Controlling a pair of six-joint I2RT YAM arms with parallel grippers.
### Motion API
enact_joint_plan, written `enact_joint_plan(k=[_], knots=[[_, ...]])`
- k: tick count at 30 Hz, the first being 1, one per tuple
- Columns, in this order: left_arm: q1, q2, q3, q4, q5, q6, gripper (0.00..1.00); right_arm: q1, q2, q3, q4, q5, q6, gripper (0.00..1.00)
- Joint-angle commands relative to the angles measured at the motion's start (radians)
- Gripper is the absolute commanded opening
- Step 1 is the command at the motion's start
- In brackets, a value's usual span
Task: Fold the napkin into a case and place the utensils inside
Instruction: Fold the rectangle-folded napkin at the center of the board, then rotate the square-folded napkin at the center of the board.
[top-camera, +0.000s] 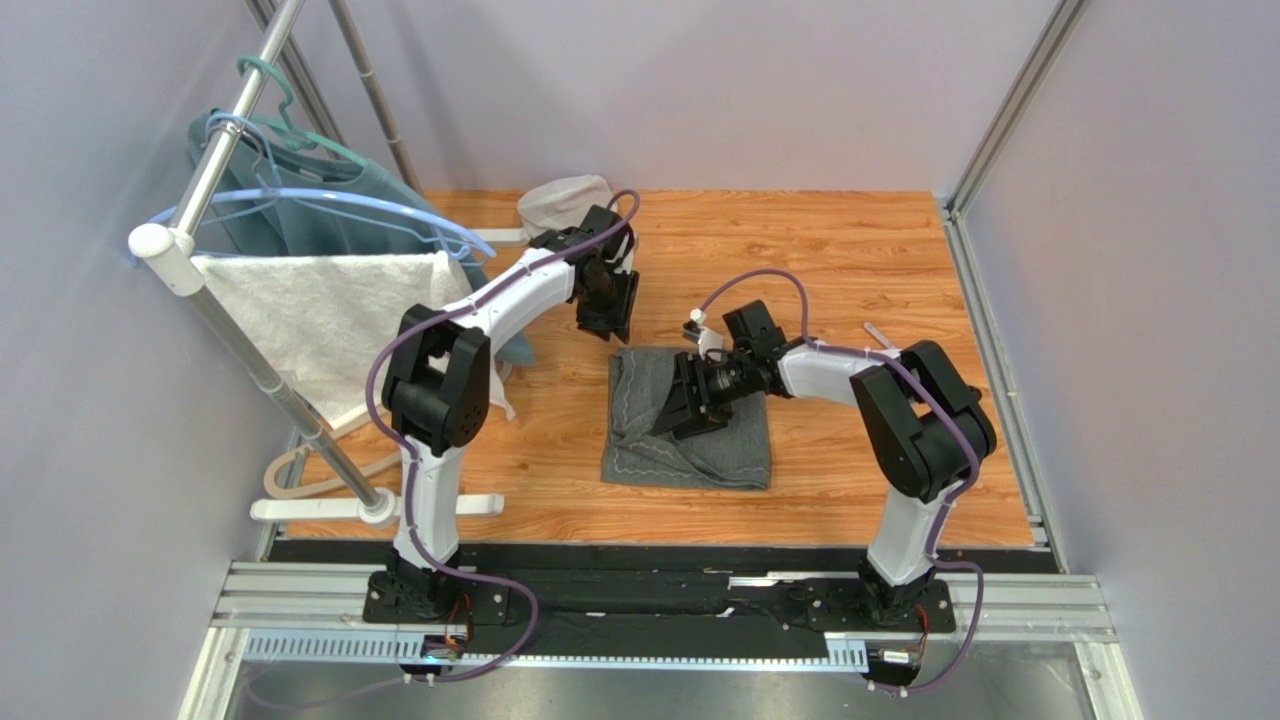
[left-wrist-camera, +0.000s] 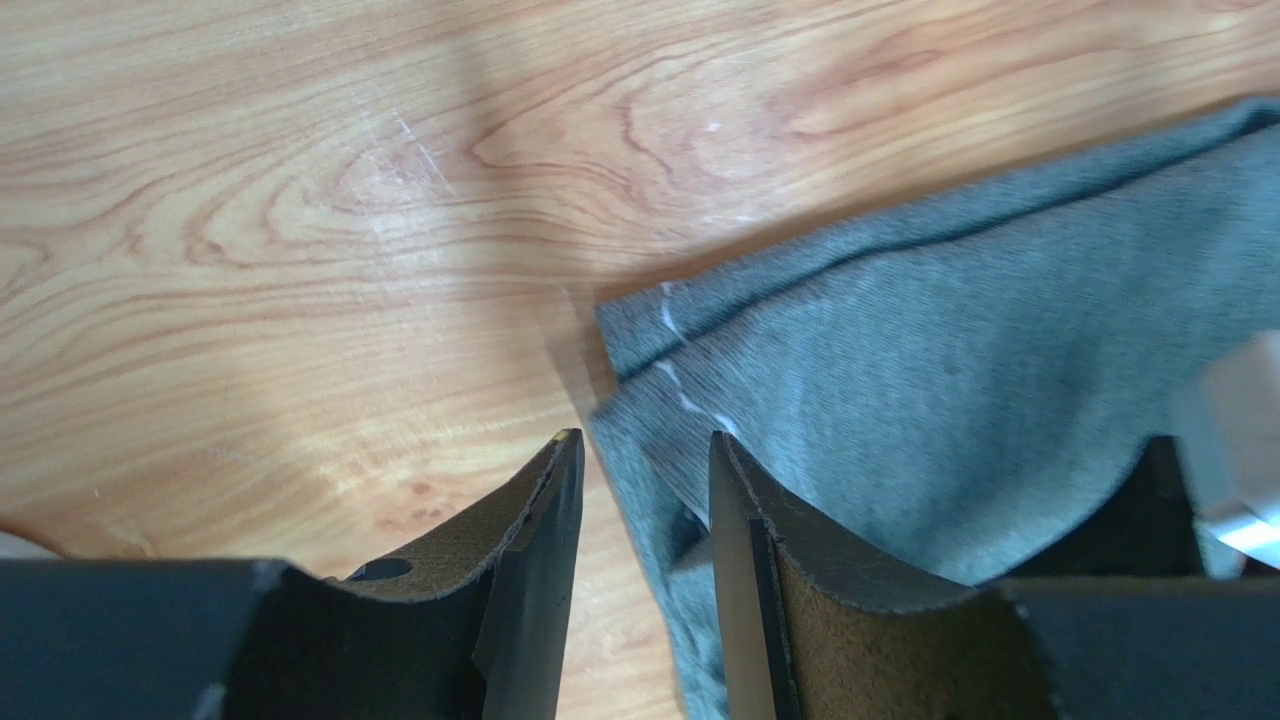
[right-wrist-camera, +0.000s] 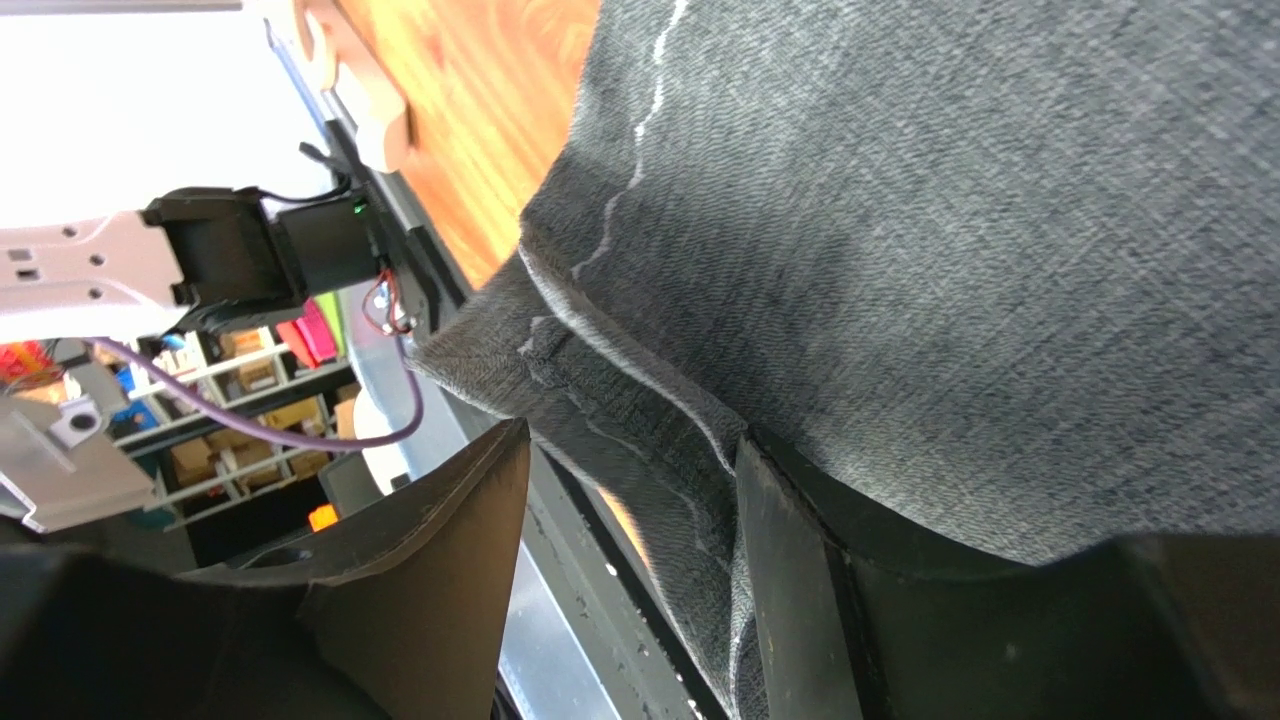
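Grey napkin (top-camera: 688, 444) — apparently folded double

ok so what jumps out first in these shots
A dark grey napkin lies partly folded in the middle of the wooden table. The right pincer is down on top of it, and the left pincer is at its far left corner. At the left side, a metal rack carries a white towel and a teal garment.
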Motion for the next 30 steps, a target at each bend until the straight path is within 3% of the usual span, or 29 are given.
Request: enact_joint_plan(k=[1, 3, 7, 11, 14, 19, 20, 22, 30], knots=[[-0.005, -0.098, -0.015, -0.003, 0.005, -0.040, 0.45, 0.017, -0.030, 0.015, 0.018, -0.074, -0.027, 0.57], [-0.005, -0.125, -0.046, 0.000, 0.013, -0.043, 0.45, 0.019, -0.025, 0.018, 0.028, -0.054, -0.007, 0.57], [-0.005, -0.154, -0.086, 0.003, 0.003, -0.045, 0.45, 0.095, 0.004, 0.006, 0.223, -0.126, 0.141, 0.58], [-0.002, -0.158, -0.051, -0.030, 0.014, -0.040, 0.42, 0.210, 0.013, 0.037, 0.195, -0.152, 0.142, 0.57], [-0.002, -0.173, -0.028, -0.035, 0.065, -0.034, 0.39, 0.177, -0.111, -0.026, 0.151, -0.091, 0.141, 0.56], [-0.026, -0.109, 0.003, 0.025, 0.255, -0.034, 0.26, 0.038, -0.273, -0.101, -0.219, 0.334, 0.094, 0.48], [-0.060, -0.093, 0.012, 0.026, 0.250, -0.033, 0.21, 0.025, -0.305, -0.118, -0.232, 0.377, 0.107, 0.40], [-0.100, -0.044, 0.036, 0.028, 0.223, -0.033, 0.19, 0.022, -0.339, -0.179, -0.235, 0.464, 0.133, 0.34], [-0.186, 0.117, 0.072, -0.050, 0.010, -0.060, 0.15, -0.025, -0.366, -0.331, -0.160, 0.702, 0.205, 0.27]])
